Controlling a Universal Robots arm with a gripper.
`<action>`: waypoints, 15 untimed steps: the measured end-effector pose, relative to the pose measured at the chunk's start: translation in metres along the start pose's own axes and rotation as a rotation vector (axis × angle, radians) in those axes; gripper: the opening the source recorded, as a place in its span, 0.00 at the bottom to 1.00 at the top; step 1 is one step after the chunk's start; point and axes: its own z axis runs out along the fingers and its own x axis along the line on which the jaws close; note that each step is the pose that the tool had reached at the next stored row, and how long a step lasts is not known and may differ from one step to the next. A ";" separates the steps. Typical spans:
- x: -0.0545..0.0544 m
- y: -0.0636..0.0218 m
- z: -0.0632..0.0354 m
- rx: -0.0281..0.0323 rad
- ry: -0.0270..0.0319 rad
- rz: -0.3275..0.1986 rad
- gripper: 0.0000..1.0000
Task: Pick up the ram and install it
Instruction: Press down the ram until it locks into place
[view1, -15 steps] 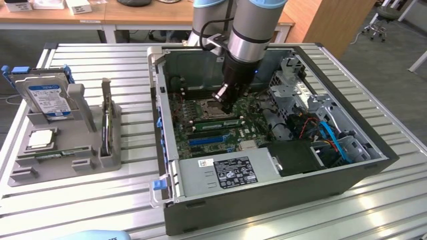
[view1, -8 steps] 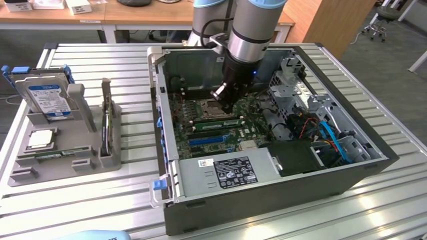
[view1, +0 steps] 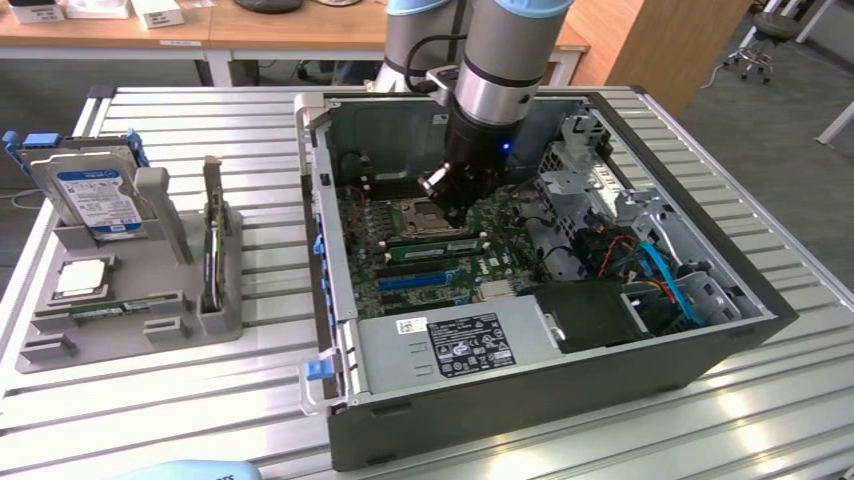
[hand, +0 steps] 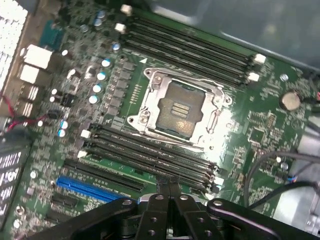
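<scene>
The ram (view1: 430, 246) is a long green stick lying along the memory slots just beside the empty processor socket (view1: 407, 212) on the motherboard inside the open computer case (view1: 534, 390). My gripper (view1: 446, 205) reaches down into the case right above it. In the wrist view the gripper (hand: 168, 187) is shut, its two dark fingers pressed together with nothing between them. Their tips sit over the row of black memory slots (hand: 150, 155) next to the socket (hand: 177, 109). Whether the tips touch the ram I cannot tell.
A grey parts tray (view1: 200, 335) stands at the exterior view's left, with a hard drive (view1: 94, 195), a square silver processor (view1: 83, 278) and another green stick (view1: 114, 310). Drive cages and cables (view1: 641, 260) crowd the case's right side.
</scene>
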 end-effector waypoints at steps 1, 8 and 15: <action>0.000 0.0000 0.0000 0.0002 -0.0008 0.017 0.10; 0.000 0.0000 0.0001 0.0019 -0.0065 0.132 0.10; 0.000 0.0000 0.0001 0.0040 -0.0119 0.247 0.10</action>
